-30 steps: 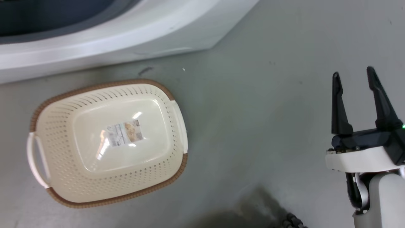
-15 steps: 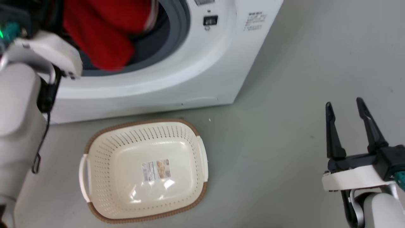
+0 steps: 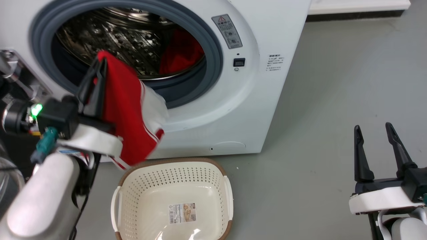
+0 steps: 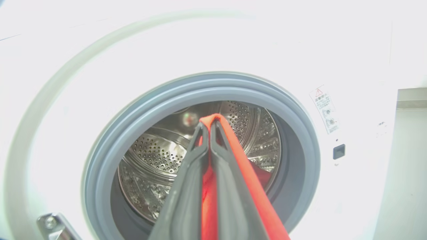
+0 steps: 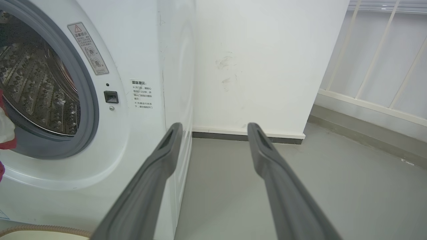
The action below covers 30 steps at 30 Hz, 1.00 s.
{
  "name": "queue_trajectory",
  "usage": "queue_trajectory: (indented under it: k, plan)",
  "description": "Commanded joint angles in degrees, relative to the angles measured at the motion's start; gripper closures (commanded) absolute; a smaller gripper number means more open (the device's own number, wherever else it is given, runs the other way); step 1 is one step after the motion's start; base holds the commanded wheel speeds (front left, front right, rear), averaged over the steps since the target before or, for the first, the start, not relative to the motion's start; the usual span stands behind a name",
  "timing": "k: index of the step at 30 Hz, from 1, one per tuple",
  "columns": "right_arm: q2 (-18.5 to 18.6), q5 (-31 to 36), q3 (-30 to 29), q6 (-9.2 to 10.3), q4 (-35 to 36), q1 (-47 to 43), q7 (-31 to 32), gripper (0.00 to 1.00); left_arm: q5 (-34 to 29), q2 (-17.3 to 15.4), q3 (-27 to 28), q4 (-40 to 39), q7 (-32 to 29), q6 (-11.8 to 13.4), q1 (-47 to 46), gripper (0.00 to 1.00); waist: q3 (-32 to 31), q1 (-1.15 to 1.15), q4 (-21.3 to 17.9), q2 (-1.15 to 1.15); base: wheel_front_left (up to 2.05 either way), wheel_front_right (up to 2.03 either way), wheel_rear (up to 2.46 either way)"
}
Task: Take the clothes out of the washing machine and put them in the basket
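The white washing machine [image 3: 267,36] stands with its drum open behind a grey rubber ring [image 3: 213,43]. My left gripper [image 3: 99,63] is shut on a red garment [image 3: 125,110] with white stripes on its trim, which hangs outside the opening, above the left rim of the basket [image 3: 173,165]. The left wrist view has the red garment [image 4: 247,173] pinched between the fingers, in front of the drum [image 4: 153,156]. Another red garment [image 3: 181,50] lies inside the drum at the right. My right gripper [image 3: 373,128] is open over bare floor at the lower right; it is the open gripper [image 5: 213,126] in its own wrist view.
The cream basket sits on the grey floor just in front of the washer, with only a paper label [image 3: 182,213] inside. A white wall [image 5: 267,60] and a baseboard [image 5: 247,134] run to the right of the washer, and a white railing [image 5: 377,66] lies beyond.
The head camera has tilted up, bringing the whole drum opening into view. My left gripper has drawn the striped red garment out of the drum, and it hangs over the basket's rim.
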<state>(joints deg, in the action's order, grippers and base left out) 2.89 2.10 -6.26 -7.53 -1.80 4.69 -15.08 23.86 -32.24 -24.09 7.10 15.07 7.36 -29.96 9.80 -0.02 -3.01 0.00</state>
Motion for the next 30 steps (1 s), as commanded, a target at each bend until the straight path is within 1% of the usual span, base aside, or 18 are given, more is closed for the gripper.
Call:
queue_trajectory:
  k: [1, 2, 6, 9, 12, 14, 16, 17, 20, 21, 25, 30]
  plan:
    - [-0.03, -0.46, -0.36, 0.08, 0.15, -0.71, -0.14, 0.0, -0.19, 0.08, 0.18, -2.37, 0.16, 0.74, 2.8, 1.0, -1.57, 0.02, 0.96, 0.0, 0.0, 0.0, 0.0]
    - [-0.03, -0.46, -0.36, 0.08, 0.15, -0.71, -0.14, 0.0, -0.19, 0.08, 0.18, -2.37, 0.16, 0.74, 2.8, 1.0, -1.57, 0.02, 0.96, 0.0, 0.0, 0.0, 0.0]
    - [-0.04, -0.78, -0.82, 0.07, 0.23, -1.53, -0.14, 0.0, 0.32, 0.29, 0.18, -6.24, 0.15, 1.96, 8.13, 1.0, -2.23, 0.02, 1.2, 0.0, 0.0, 0.0, 0.0]
    - [-0.04, -1.0, -0.92, 0.07, 0.43, -1.33, -0.14, 0.0, 0.68, 0.8, -0.65, -7.35, 0.14, 2.73, 11.47, 1.0, -1.62, 0.02, 1.13, 0.0, 0.0, 0.0, 0.0]
    - [-0.03, -1.35, -0.93, 0.08, 0.39, -0.87, -0.14, 0.0, 1.38, 1.49, -1.53, -6.17, 0.06, 2.56, 13.74, 1.0, -0.45, 0.02, 0.81, 0.0, 0.0, 0.0, 0.0]
    - [-0.04, -1.45, -0.72, 0.07, 0.55, -0.42, -0.14, 0.0, 2.73, 2.7, -2.34, -4.24, -0.06, 1.72, 14.75, 1.0, 0.76, 0.02, 0.57, 0.0, 0.0, 0.0, 0.0]
    - [-0.04, -1.47, -0.47, 0.07, 0.75, 0.06, -0.14, 0.0, 2.9, 3.14, -3.18, -1.38, 0.04, 0.76, 14.88, 1.0, 2.2, 0.02, 0.2, 0.0, 0.0, 0.0, 0.0]
    - [-0.03, -1.03, -0.02, 0.08, 1.03, 0.55, -0.14, 0.0, 2.94, 4.55, -4.73, 4.32, 0.06, -0.8, 13.87, 1.0, 4.6, 0.02, -0.69, 0.0, 0.0, 0.0, 0.0]
    - [-0.04, -0.86, -0.09, 0.07, 1.43, 1.79, -0.14, 0.0, 2.35, 6.01, -6.07, 10.59, 0.14, -2.55, 11.65, 1.0, 7.5, 0.02, -1.68, 0.0, 0.0, 0.0, 0.0]
    - [-0.04, -0.86, -0.15, 0.08, 2.08, 2.63, -0.14, 0.0, 1.68, 7.6, -7.18, 17.08, 0.18, -4.36, 9.33, 1.0, 10.86, 0.02, -2.57, 0.0, 0.0, 0.0, 0.0]
    - [-0.03, -1.21, 0.73, 0.08, 3.06, 4.22, -0.14, 0.0, 0.91, 9.43, -7.44, 26.12, 0.24, -6.38, 5.28, 1.0, 15.67, 0.02, -4.39, 0.0, 0.0, 0.0, 0.0]
    - [-0.06, -2.4, 1.07, 0.07, 3.91, 6.27, -0.14, 0.0, -1.0, 10.84, -7.37, 35.25, 0.14, -7.84, 1.61, 1.0, 20.85, 0.02, -7.21, 0.0, 0.0, 0.0, 0.0]
